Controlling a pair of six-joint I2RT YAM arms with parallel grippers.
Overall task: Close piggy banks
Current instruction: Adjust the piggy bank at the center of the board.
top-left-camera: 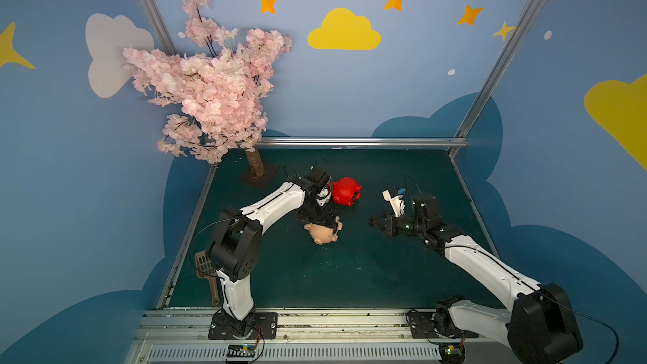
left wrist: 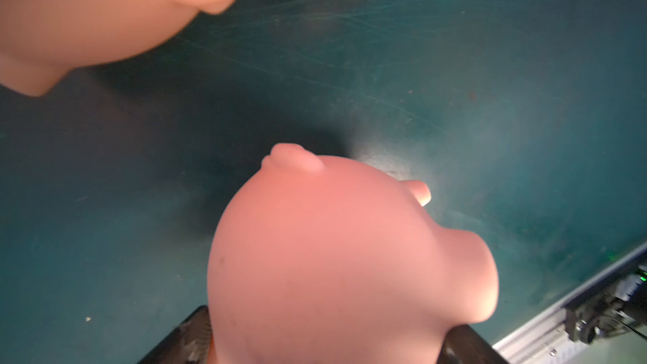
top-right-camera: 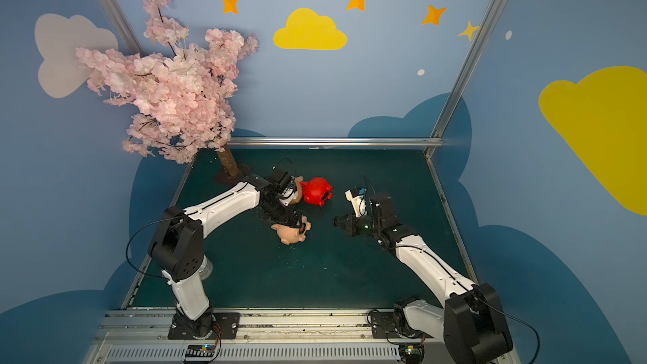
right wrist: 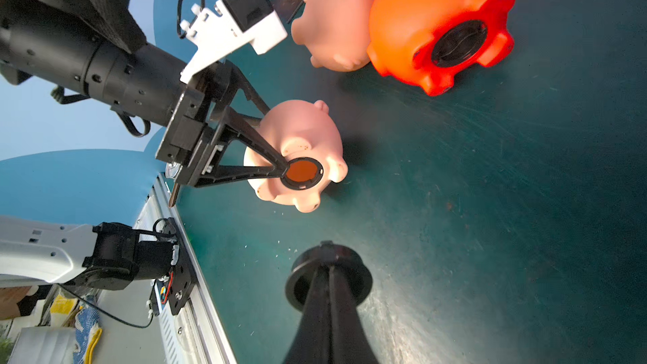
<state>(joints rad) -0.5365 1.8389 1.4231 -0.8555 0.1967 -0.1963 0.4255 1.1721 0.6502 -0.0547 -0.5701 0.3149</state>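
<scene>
Pigs all on green counter [top-left-camera: 315, 274]. Near pink pig [right wrist: 301, 131] on its side mid-counter, belly hole uncovered, between fingers of left tool [right wrist: 273, 145]: one fingertip at hole's rim, other behind back. Fingers spread wide; clamped or not, cannot tell. Far pink pig [right wrist: 336, 19] behind left wrist, touching red pig [top-left-camera: 346, 190], which also lies on its side. Right tool [top-left-camera: 373, 221] apart from near pig, pressed together on grip at middle of dark round plug's back.
</scene>
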